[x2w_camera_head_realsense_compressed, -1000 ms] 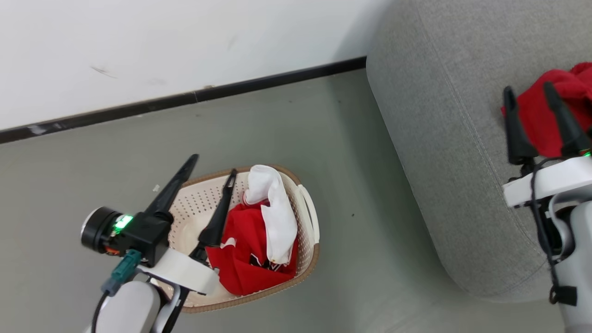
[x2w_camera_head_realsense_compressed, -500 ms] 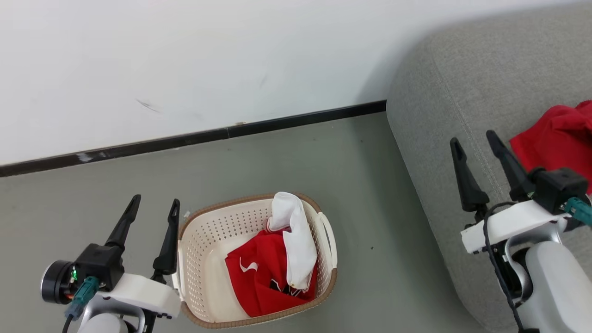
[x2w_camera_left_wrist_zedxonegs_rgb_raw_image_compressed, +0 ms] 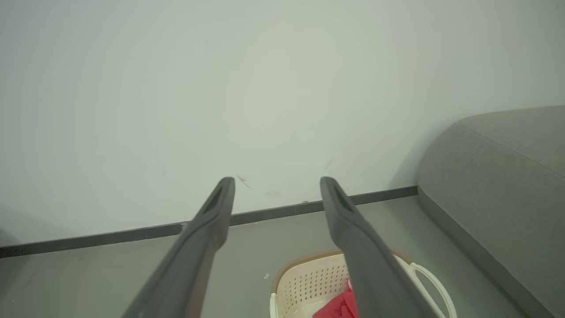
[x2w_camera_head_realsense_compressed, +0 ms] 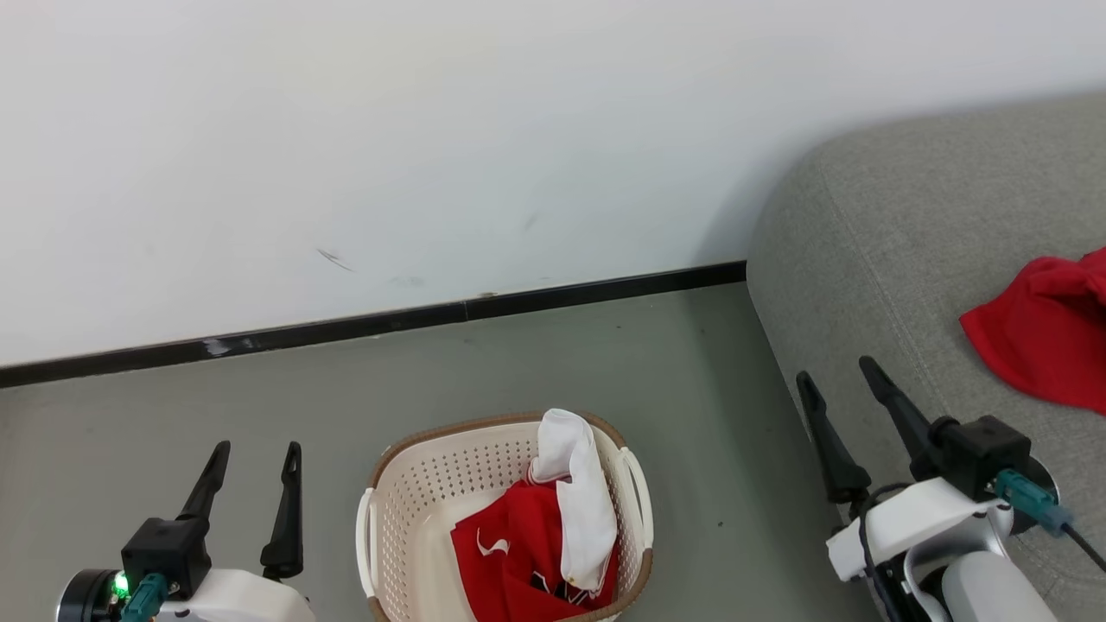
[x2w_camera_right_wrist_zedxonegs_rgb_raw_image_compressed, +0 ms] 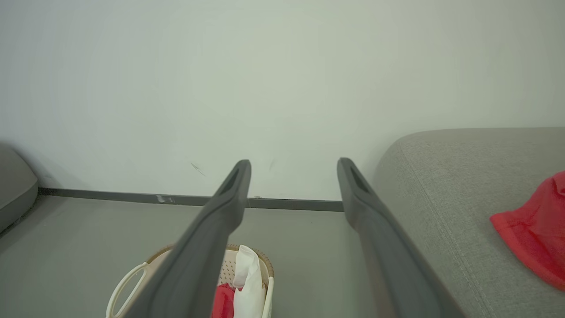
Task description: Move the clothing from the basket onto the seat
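The cream basket (x2w_camera_head_realsense_compressed: 406,501) with its brown rim stands on the floor at the bottom middle of the head view. In it lie a red garment (x2w_camera_head_realsense_compressed: 510,561) and a white one (x2w_camera_head_realsense_compressed: 581,492) draped over it. Another red garment (x2w_camera_head_realsense_compressed: 1041,345) lies on the grey seat (x2w_camera_head_realsense_compressed: 907,259) at the right. My left gripper (x2w_camera_head_realsense_compressed: 259,449) is open and empty, left of the basket and apart from it. My right gripper (x2w_camera_head_realsense_compressed: 836,371) is open and empty at the seat's near edge. The right wrist view shows the basket (x2w_camera_right_wrist_zedxonegs_rgb_raw_image_compressed: 128,282), the white garment (x2w_camera_right_wrist_zedxonegs_rgb_raw_image_compressed: 247,274) and the seat's red garment (x2w_camera_right_wrist_zedxonegs_rgb_raw_image_compressed: 536,234).
A white wall with a black skirting strip (x2w_camera_head_realsense_compressed: 389,324) runs behind the basket. Grey floor (x2w_camera_head_realsense_compressed: 605,371) lies between wall, basket and seat. Another grey cushioned edge (x2w_camera_right_wrist_zedxonegs_rgb_raw_image_compressed: 13,185) shows at the far left of the right wrist view.
The head camera has tilted up, so everything sits lower in the picture. My left gripper has drawn back out of the basket to its left side. My right gripper has pulled back from the red garment on the seat.
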